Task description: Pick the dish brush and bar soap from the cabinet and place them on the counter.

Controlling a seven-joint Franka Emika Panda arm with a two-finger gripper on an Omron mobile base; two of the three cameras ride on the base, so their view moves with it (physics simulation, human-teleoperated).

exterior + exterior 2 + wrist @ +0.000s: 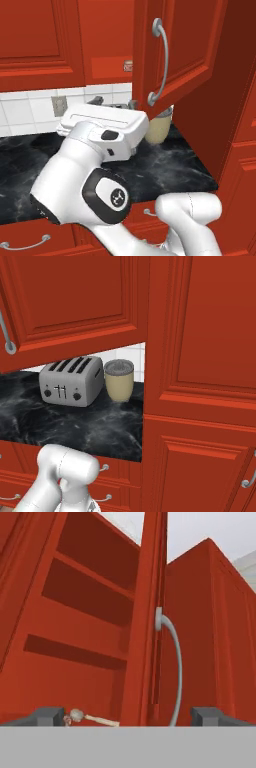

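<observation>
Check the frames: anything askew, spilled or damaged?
Nothing stands out. The cabinet door hangs ajar, the brush lies on its shelf, the toaster and cup stand upright on the counter. Gripper open, empty.

Cabinet (195,45): red panelled wood, matt; curved handle (161,60) polished metal. Table (75,421): glossy black marble-look, white-veined. Toaster (70,381): brushed metal.

A toaster (71,381) and a beige lidded cup (119,380) stand side by side on the black counter (75,426); on the cabinet (95,622) shelf lies the brush (90,717).
</observation>
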